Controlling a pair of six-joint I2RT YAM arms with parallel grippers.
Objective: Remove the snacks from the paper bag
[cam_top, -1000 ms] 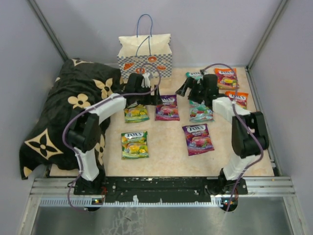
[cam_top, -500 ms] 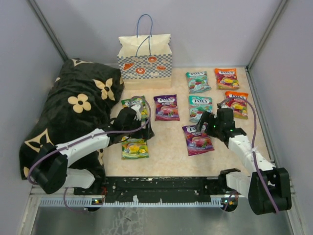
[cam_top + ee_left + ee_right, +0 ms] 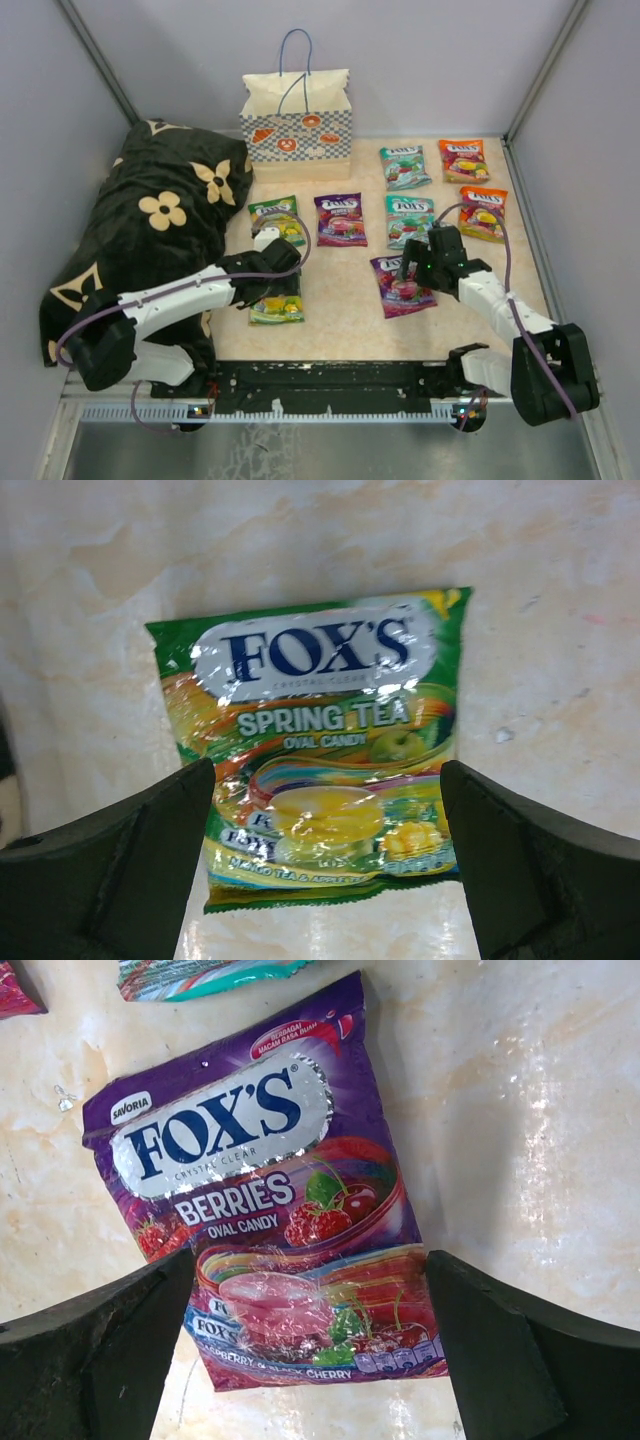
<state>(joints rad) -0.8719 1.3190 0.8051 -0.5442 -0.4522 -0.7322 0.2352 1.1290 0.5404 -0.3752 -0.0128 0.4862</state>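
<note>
The left gripper [image 3: 327, 780] is hovering wide open over a green packet [image 3: 320, 660]; the right gripper [image 3: 310, 1260] is hovering wide open over a purple packet [image 3: 230, 1130].

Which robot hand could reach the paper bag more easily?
Probably the left. The paper bag stands nearer the left hand; the right hand hovers open over a purple packet, farther across.

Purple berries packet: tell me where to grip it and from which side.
Likely the lower half of the purple packet, pinched across its width from above: it lies flat on the table, and the open right pincer straddles both side edges there.
</note>
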